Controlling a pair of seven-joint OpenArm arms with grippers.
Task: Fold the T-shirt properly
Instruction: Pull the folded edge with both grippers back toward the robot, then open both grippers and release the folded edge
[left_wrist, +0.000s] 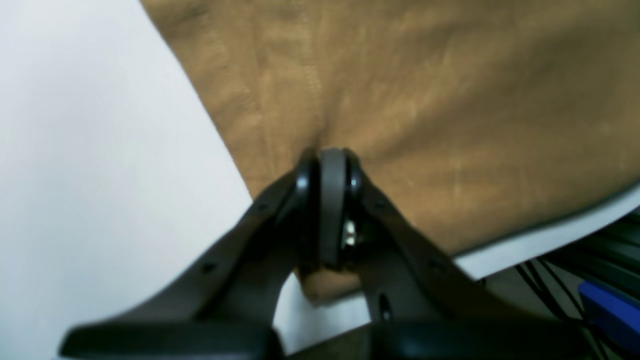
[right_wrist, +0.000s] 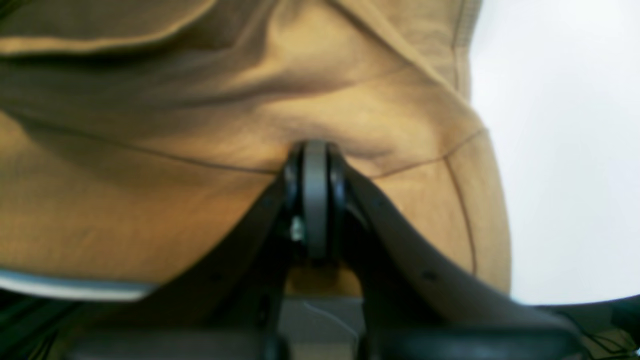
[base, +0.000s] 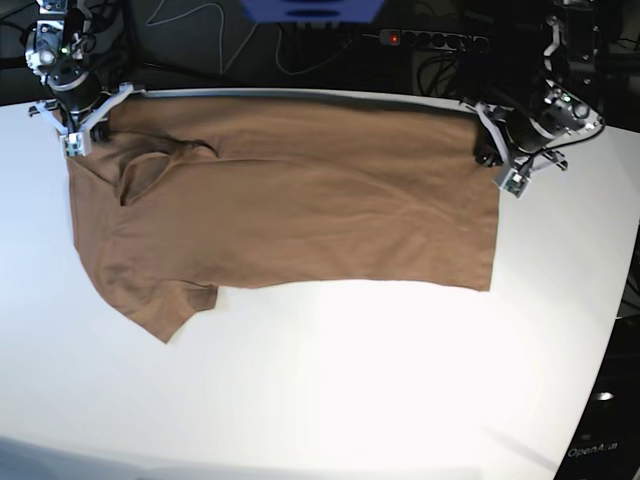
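Observation:
The tan-brown T-shirt (base: 300, 210) lies sideways across the far half of the white table (base: 350, 380), one sleeve (base: 165, 305) pointing toward the near left. At the shirt's far left corner, my right gripper (base: 78, 128) is shut on the fabric. Its wrist view shows the closed fingertips (right_wrist: 315, 150) pinching a wrinkled fold of the T-shirt (right_wrist: 150, 210) near a seam. My left gripper (base: 492, 152) is shut on the far right corner. In the left wrist view it (left_wrist: 327, 157) clamps the hem edge of the T-shirt (left_wrist: 425, 125).
The table's far edge (base: 300, 93) runs just behind the shirt. Beyond it lie cables, a power strip (base: 430, 40) and a blue object (base: 310, 10). White tabletop (left_wrist: 75, 150) shows beside the cloth in both wrist views.

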